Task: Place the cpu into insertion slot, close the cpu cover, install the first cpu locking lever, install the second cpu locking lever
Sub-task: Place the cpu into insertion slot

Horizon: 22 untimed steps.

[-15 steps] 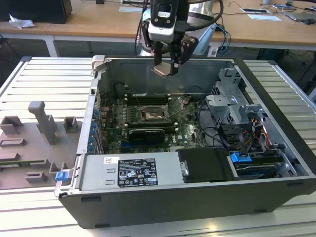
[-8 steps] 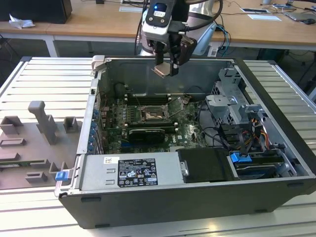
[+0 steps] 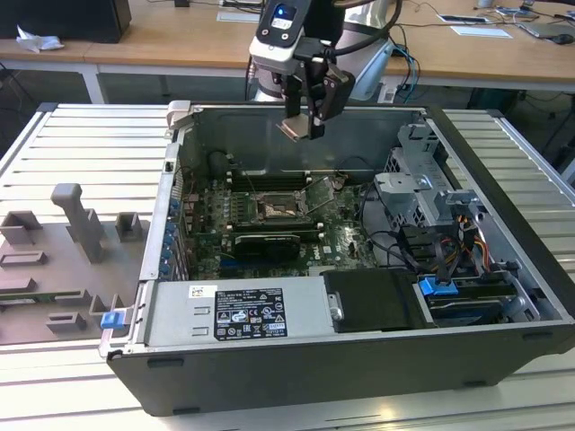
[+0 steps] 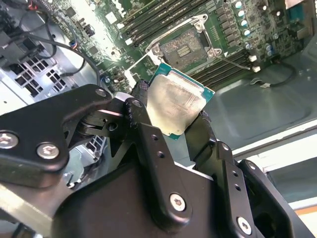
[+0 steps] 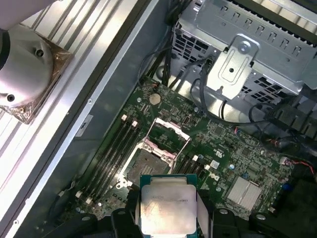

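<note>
My gripper [image 3: 304, 126] hangs above the open computer case, shut on the cpu [image 3: 296, 129], a flat square chip with a pale silver top. Both wrist views show the cpu [image 4: 178, 101] [image 5: 167, 208] clamped by its edges between the black fingers [image 4: 148, 139]. Below it, on the green board, lies the insertion slot [image 3: 274, 211] [image 4: 184, 48] [image 5: 143, 165], open with its dark centre exposed. The cpu cover [image 5: 168, 133] [image 4: 141, 69] is a thin silver frame swung up off the slot at one side. The gripper is well above the slot, not touching the board.
Long black memory slots [image 5: 111, 148] flank the socket. A black expansion card [image 3: 267, 244] lies in front of it, a power supply [image 3: 238, 314] nearer still. A metal drive cage [image 3: 422, 189] and cables stand on the exterior view's right. Grey fixtures [image 3: 81, 224] sit outside the case.
</note>
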### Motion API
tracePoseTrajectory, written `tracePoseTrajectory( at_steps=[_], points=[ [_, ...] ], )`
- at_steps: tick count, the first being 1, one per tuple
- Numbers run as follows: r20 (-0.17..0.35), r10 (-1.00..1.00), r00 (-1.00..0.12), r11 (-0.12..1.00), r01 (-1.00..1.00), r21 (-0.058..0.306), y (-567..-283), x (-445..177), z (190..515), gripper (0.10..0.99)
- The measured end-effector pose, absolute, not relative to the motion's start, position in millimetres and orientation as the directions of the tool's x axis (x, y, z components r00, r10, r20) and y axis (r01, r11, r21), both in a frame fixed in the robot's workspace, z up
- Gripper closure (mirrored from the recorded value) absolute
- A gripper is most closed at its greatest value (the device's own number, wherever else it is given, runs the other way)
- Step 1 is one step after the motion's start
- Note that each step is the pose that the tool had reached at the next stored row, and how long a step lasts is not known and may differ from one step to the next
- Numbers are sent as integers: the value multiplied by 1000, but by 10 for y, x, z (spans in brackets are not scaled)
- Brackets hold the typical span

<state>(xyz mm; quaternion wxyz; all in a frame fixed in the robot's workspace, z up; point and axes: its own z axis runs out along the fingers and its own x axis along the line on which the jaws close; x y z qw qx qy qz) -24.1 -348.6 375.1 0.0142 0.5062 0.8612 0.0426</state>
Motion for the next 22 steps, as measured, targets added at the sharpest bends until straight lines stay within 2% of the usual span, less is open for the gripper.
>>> tracePoseTrajectory(
  at_steps=[22],
  points=[
    [18,962,-272,270,959,88,-3483,-241,3748,545]
  ],
)
